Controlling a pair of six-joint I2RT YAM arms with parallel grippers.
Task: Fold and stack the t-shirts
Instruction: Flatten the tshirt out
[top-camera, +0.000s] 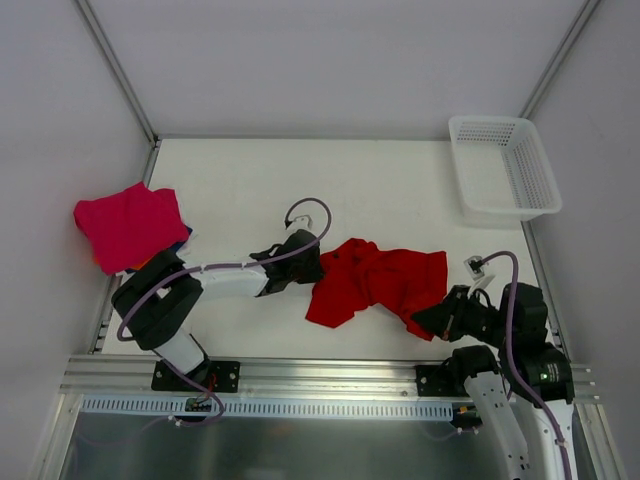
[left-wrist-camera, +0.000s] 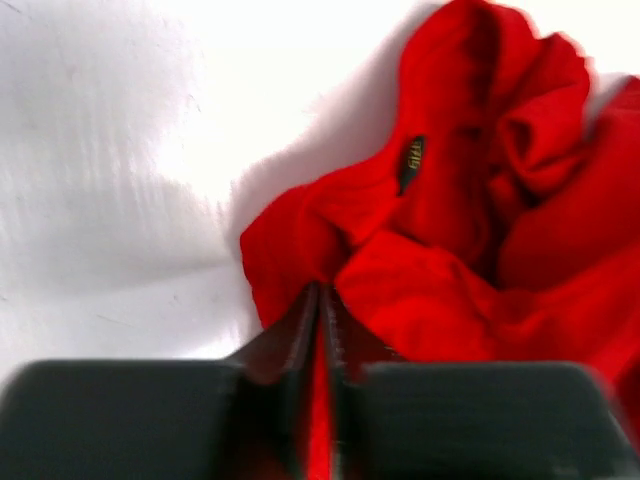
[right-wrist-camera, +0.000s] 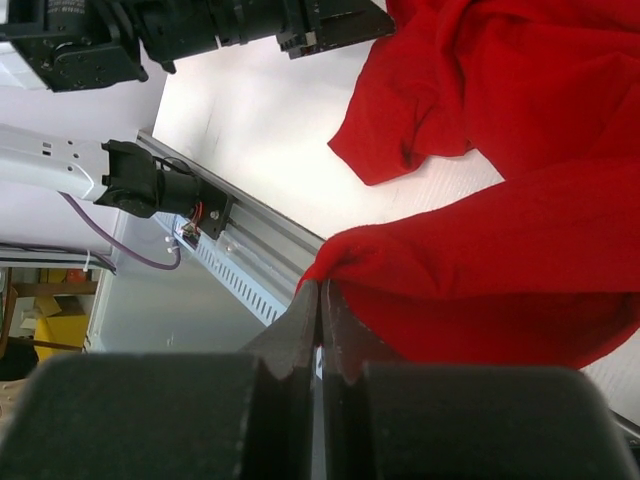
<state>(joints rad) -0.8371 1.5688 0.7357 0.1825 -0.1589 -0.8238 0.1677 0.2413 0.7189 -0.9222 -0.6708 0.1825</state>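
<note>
Hidden and blurred
The pink shirt (top-camera: 128, 225) covers most of the shirts below (top-camera: 141, 265); the label (left-wrist-camera: 412, 163) on the red shirt (left-wrist-camera: 470, 250) is unreadable.

Bright red t-shirt (top-camera: 380, 283), plain, blk neck label (left-wrist-camera: 412, 163); magenta t-shirt (top-camera: 130, 225); wht mesh basket (top-camera: 505, 165); wht table (top-camera: 380, 190).

Top camera looks down over the table (top-camera: 380, 180); both wrist cameras closely share the red t-shirt (top-camera: 385, 280)

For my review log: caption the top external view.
Left gripper and right gripper each pinch the crumpled red t-shirt; magenta t-shirt tops a pile at left, white basket far right.
</note>
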